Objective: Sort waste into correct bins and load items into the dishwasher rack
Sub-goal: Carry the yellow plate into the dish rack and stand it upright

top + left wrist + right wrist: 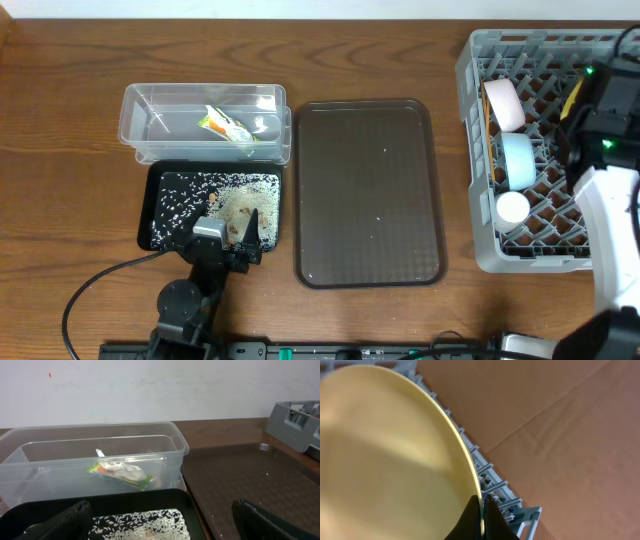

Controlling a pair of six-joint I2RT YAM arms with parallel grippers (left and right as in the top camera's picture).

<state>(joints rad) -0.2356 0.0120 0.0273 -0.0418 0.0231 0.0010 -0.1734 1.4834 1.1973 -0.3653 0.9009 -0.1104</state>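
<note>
Two-finger right gripper (481, 503): jaws were pinched on the rim of the round pale-yellow plate (385, 460), which stood on edge at the large grey lattice dishwasher rack (468, 70).
Left gripper (161, 527): jaws were spread and empty, over the shallow black tray (125, 495).
Waste sorted: crumpled green-and-orange wrapper (120, 471) lay in the clear plastic tub (50, 467); white rice crumbs (142, 521) lay in the black tray.
Racked: white bowl (503, 103), light-blue bowl (518, 160), small white cup (511, 207).
Left: letting go of the plate; the thin wooden chopsticks could not be made out.

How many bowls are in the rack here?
2. The white bowl stands at the rack's left side, toward the back; the light-blue bowl sits just in front of it. The right arm covers part of the rack; more may be hidden.
</note>
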